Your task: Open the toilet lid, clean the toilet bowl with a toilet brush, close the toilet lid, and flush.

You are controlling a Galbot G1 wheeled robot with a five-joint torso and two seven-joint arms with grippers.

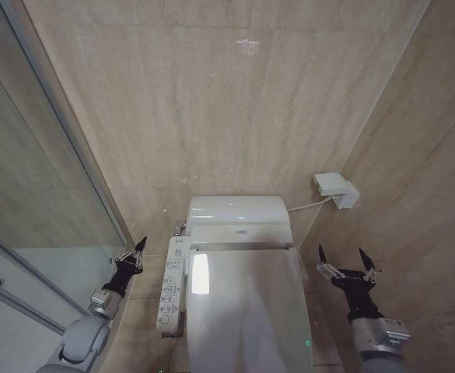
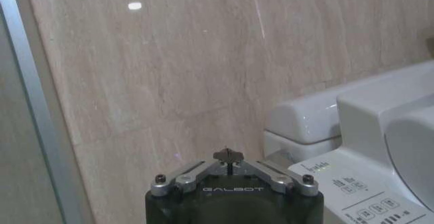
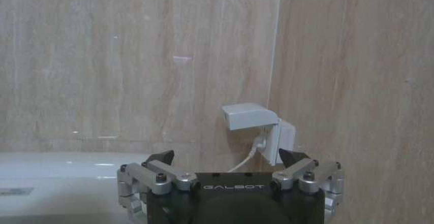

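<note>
The toilet lid [image 1: 246, 311] lies shut, glossy white, low in the middle of the head view, and it hides the toilet bowl. A long white button panel [image 1: 171, 284] runs along the lid's left side. The toilet brush is out of view. My left gripper [image 1: 141, 246] hovers just left of the panel with its fingertips together and nothing in them; in the left wrist view my left gripper [image 2: 228, 156] points at the wall beside the panel [image 2: 366, 203]. My right gripper [image 1: 344, 260] floats open and empty to the right of the lid, and in its wrist view my right gripper [image 3: 227, 159] faces the corner.
The white rear unit of the toilet [image 1: 239, 217] sits against the beige tiled back wall. A white socket box [image 1: 336, 189] with a cable hangs on the wall to the right. A glass shower partition with a metal frame [image 1: 48, 194] bounds the left side.
</note>
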